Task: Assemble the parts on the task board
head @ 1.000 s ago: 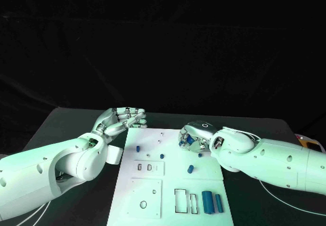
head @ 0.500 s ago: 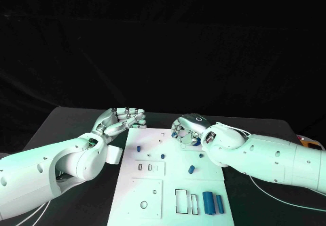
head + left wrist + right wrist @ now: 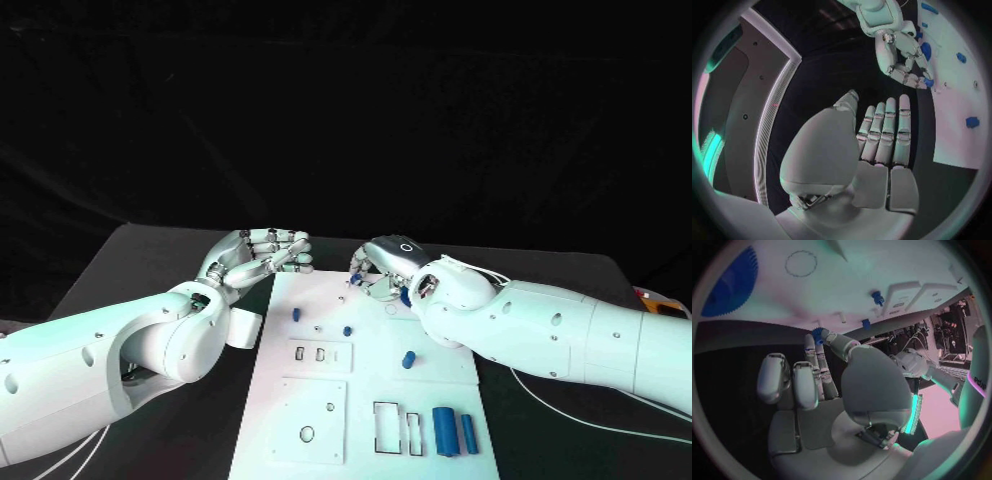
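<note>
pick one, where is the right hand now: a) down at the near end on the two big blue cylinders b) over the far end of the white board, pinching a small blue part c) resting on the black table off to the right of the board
b: the right hand sits over the far end of the task board, with a small blue part pinched at its fingertips.

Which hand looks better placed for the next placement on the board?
Probably the right hand: it pinches a small blue part over the far end of the white board. The left hand sits beside the board, holding nothing.
</note>
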Tool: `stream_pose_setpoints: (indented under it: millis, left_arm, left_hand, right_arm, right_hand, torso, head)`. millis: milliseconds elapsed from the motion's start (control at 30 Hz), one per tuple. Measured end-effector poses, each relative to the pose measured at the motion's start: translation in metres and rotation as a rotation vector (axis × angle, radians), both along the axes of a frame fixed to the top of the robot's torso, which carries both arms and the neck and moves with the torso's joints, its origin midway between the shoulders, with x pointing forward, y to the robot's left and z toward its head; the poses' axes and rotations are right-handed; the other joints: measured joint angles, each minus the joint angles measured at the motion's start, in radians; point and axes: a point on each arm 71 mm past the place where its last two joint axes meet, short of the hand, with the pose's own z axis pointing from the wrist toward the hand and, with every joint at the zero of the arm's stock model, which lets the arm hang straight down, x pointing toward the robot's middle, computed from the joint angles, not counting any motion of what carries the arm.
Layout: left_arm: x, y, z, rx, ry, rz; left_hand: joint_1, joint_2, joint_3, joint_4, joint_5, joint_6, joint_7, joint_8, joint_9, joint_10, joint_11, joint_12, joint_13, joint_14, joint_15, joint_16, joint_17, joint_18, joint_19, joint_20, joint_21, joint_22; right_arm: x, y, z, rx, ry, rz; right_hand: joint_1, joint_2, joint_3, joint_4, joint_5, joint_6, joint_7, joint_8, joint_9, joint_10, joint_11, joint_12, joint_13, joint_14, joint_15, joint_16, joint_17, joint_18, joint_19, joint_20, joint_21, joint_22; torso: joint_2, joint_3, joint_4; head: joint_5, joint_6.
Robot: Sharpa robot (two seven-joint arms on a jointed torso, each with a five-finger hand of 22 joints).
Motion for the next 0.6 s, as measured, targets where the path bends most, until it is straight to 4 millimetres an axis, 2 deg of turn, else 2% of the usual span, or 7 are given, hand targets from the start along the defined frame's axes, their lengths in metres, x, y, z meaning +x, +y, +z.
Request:
stream_pose_setpoints:
  millis: [200,267,600]
  left_arm:
    - [0.0004,-0.0015,-0.0002,-0.001,0.0,-0.002]
    - [0.0004,-0.0017,-0.0002,-0.001,0.001,-0.003]
    - [0.0006,-0.0017,-0.0003,-0.001,0.001,-0.003]
  left_hand:
    - [0.0,0.0,0.0,0.0,0.0,0.0,0.0,0.0,0.0,0.0,0.0,0.0,0.0,0.0,0.0,0.0,0.0,0.0,0.0,0.0,0.0,0.0]
    - [0.0,0.0,0.0,0.0,0.0,0.0,0.0,0.0,0.0,0.0,0.0,0.0,0.0,0.0,0.0,0.0,0.0,0.0,0.0,0.0,0.0,0.0]
    - [0.0,0.0,0.0,0.0,0.0,0.0,0.0,0.0,0.0,0.0,0.0,0.0,0.0,0.0,0.0,0.0,0.0,0.0,0.0,0.0,0.0,0.0]
  right_arm:
    - [0.0021,0.0024,-0.005,-0.003,0.006,-0.004]
    - [0.003,0.0027,-0.0054,-0.003,0.005,-0.005]
    - [0.0052,0.0052,-0.0044,0.006,-0.004,-0.003]
  right_hand:
    - [0.001,0.001,0.0,0.0,0.0,-0.002,0.0,0.0,0.0,0.0,0.0,-0.003,0.0,0.0,0.0,0.0,0.0,0.0,0.0,0.0,0.0,0.0]
    - [0.001,0.001,0.0,0.0,0.0,-0.004,0.001,-0.001,0.022,0.0,0.0,-0.004,0.0,0.0,0.0,0.0,0.0,0.0,0.0,0.0,0.0,0.0]
    - [0.002,0.002,0.003,0.003,0.0,-0.008,0.002,-0.004,0.037,-0.004,0.004,-0.006,0.002,0.0,0.0,0.004,0.0,0.0,0.0,0.0,0.0,0.0]
  torso:
    - [0.001,-0.0013,0.0013]
    - [0.002,-0.0014,0.0012]
    - [0.005,-0.0019,0.0007]
  head:
    - [0.004,-0.001]
    - [0.006,-0.001]
    - [0.009,-0.002]
